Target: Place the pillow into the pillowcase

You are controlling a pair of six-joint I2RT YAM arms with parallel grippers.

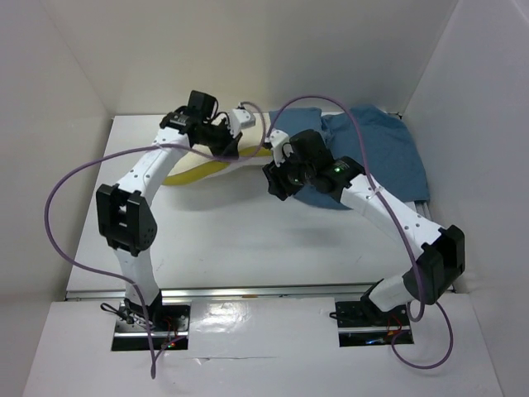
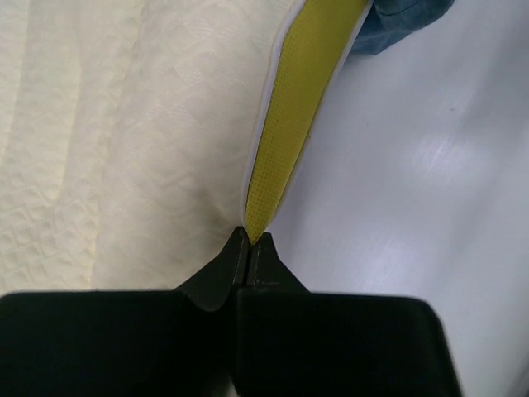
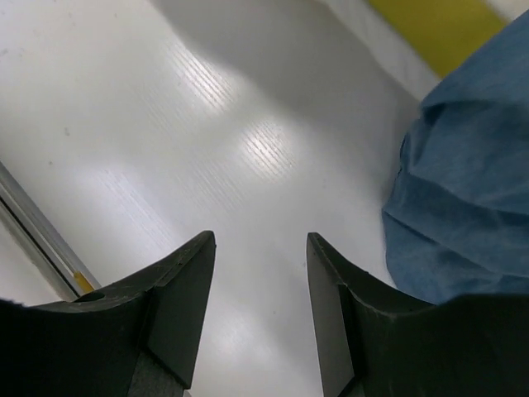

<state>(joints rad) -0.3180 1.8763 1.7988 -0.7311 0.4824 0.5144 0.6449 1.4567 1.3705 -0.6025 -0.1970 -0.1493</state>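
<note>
My left gripper (image 2: 250, 241): pressed together, pinching yellow edge of puffy cream-white pillow (image 2: 124, 141), probably to feed it in. My right gripper (image 3: 260, 241): spread, empty, beside wrinkled dusty-blue cloth pillowcase (image 3: 463, 207), likely awaiting opening.

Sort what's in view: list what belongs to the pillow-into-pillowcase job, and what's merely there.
Job: pillow; pillowcase; left pincer, shut on the pillow's yellow edge; right pincer, open and empty, beside the pillowcase.
Not the job: table; purple cables along the arms.
</note>
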